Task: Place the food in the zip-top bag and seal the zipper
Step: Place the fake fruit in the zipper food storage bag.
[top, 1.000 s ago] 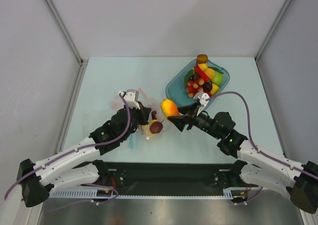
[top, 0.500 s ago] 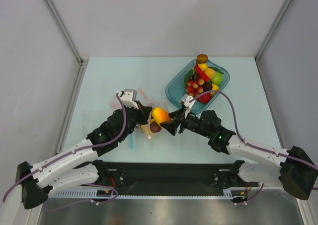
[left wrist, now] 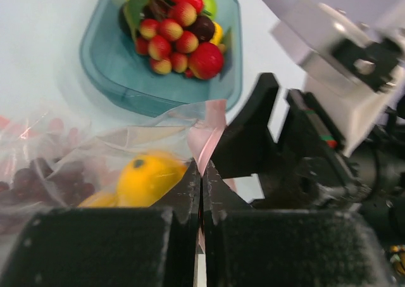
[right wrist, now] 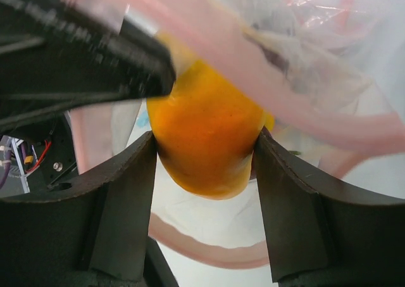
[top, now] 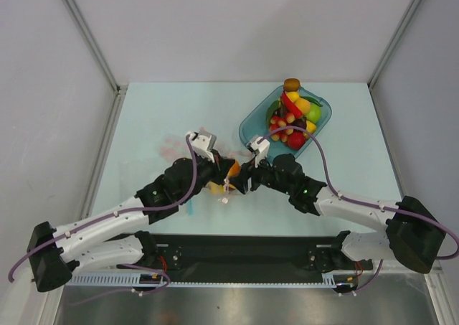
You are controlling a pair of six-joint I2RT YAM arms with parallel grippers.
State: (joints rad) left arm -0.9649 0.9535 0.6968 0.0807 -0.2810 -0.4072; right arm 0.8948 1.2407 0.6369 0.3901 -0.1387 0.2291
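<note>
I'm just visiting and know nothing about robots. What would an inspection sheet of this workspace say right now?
Surface: pale blue table, no spills seen.
Job's things: a yellow fruit and dark grapes show through the zip-top bag; orange fruit at its mouth; zipper open; more food piled in the teal dish.
Clutter: nothing seen.
Tools: left tool shut on the zipper; right tool shut on the orange fruit.
Cables: purple cables run along both arms, no snag visible.
Surroundings: plain grey walls on three sides.
</note>
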